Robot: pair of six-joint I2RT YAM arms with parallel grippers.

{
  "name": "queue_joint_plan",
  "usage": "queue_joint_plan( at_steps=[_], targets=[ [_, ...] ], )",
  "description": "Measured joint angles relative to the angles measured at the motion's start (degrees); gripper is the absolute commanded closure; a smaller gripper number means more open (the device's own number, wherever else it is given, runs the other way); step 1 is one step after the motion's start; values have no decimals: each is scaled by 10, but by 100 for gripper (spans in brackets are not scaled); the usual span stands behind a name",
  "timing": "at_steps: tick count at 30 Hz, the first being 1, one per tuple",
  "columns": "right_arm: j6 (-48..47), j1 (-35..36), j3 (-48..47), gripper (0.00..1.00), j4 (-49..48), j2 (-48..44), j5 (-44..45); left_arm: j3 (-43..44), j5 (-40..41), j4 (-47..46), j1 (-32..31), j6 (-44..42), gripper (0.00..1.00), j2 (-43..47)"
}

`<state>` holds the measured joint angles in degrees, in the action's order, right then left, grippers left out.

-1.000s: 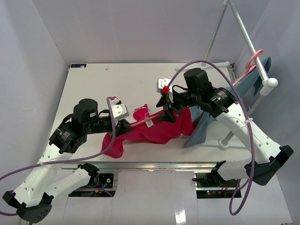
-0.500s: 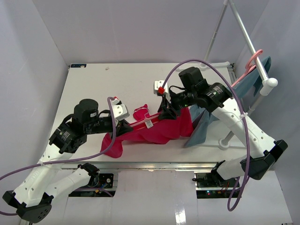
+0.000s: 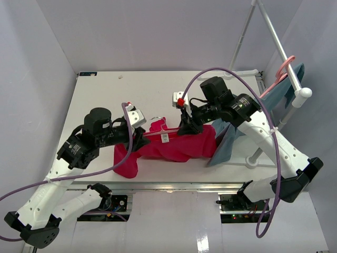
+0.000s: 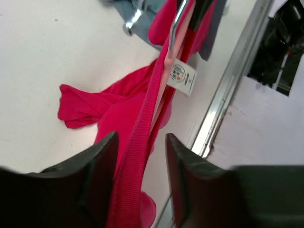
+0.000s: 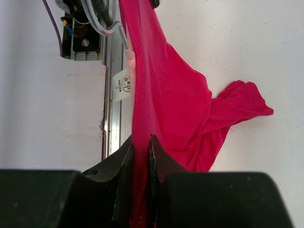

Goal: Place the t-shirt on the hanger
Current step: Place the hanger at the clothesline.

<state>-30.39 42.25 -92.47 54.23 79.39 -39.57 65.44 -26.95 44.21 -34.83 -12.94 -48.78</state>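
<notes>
Inspection at this moment: the t-shirt [image 3: 181, 147] lies bunched at the centre of the bench [image 3: 105, 95], in the lower middle of the top view. Its ribbed collar is drawn out in a line between the two arms, and the hanger [image 4: 165, 71] runs alongside that collar, next to the white label [image 4: 180, 77].

Risk, in my judgement: the collar is gripped at one end only. Any pull from that side could drag the band off the hanger arm or skew the hanger, which neither gripper can be seen to hold. The slack end could sag and close the neck opening. The blue-grey garment [image 3: 224, 142], right of centre, touches the shirt's edge and could be dragged with it.

The left gripper [image 4: 141, 137] has its jaws apart. The collar band passes between them with clearance on both sides and is not pinched. The right gripper [image 5: 141, 142] has its jaws drawn together and clamped on the collar band, which emerges tight from between them. How far the hanger sits inside the neck opening cannot be told.
</notes>
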Motion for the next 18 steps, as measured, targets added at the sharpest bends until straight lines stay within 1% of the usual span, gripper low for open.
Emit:
queue_joint_plan(
  at_steps=[1, 6, 9, 12, 15, 18],
  targets=[
    [10, 0, 4, 92, -9, -2, 8, 3, 12, -6, 0, 8, 2, -2],
    [67, -1, 29, 92, -59, -18, 69, 26, 82, -27, -1, 67, 2, -8],
    [103, 5, 41, 92, -87, -29, 119, 58, 123, -29, -1, 118, 2, -25],
    [143, 9, 52, 92, -119, -37, 168, 70, 153, -46, -1, 161, 2, -37],
    [183, 16, 69, 92, -153, -43, 223, 52, 171, -77, -1, 203, 2, -31],
    [227, 28, 76, 92, -170, -39, 305, 7, 198, -116, -1, 250, 2, -15]
  ],
)
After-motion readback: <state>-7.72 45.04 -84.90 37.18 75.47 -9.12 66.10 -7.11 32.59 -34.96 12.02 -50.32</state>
